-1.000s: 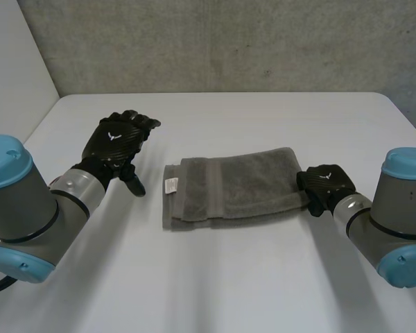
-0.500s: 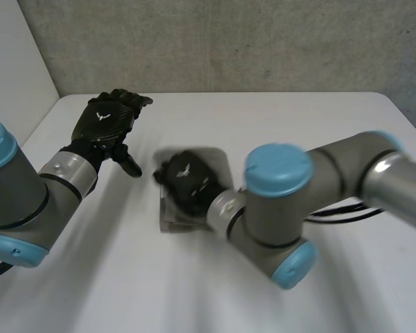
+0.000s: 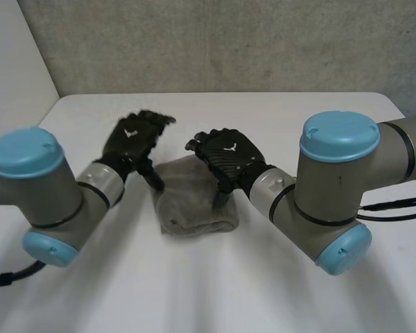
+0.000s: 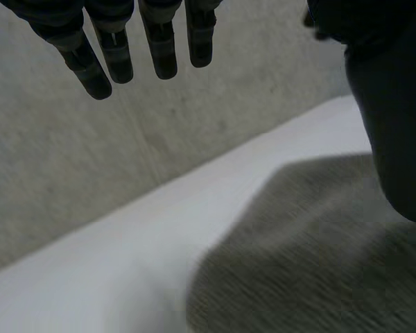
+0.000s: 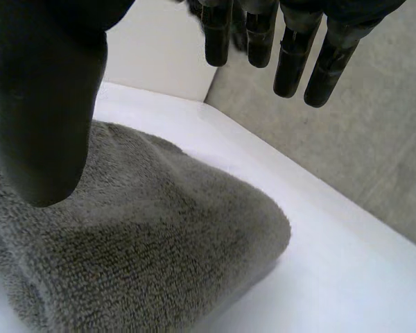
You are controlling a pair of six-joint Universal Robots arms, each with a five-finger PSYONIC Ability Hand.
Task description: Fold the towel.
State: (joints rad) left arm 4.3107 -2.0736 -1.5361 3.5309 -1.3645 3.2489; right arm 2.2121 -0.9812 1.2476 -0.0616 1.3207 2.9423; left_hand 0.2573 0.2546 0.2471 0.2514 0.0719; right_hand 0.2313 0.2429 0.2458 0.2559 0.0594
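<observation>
Looking down in the head view, the towel point(image 3: 194, 205) is lying as a compact folded bundle in the middle of the table point(image 3: 277, 114), roughly as wide as it is deep, so no long axis is standing out. The right hand point(image 3: 227, 156) is hovering over the bundle's far right part, open and gripping nothing. The left hand point(image 3: 133, 137) is hanging just off the bundle's far left corner, equally open, so the right is probably the nearer one for any pressing or regrasping.

Turning to the left wrist view, straight fingers point(image 4: 163, 48) are reaching out over bare table, with the towel point(image 4: 312, 263) lying toward the thumb side.

Turning to the right wrist view, straight fingers point(image 5: 291, 62) are reaching past the towel point(image 5: 145, 257), which is lying directly under the palm.
</observation>
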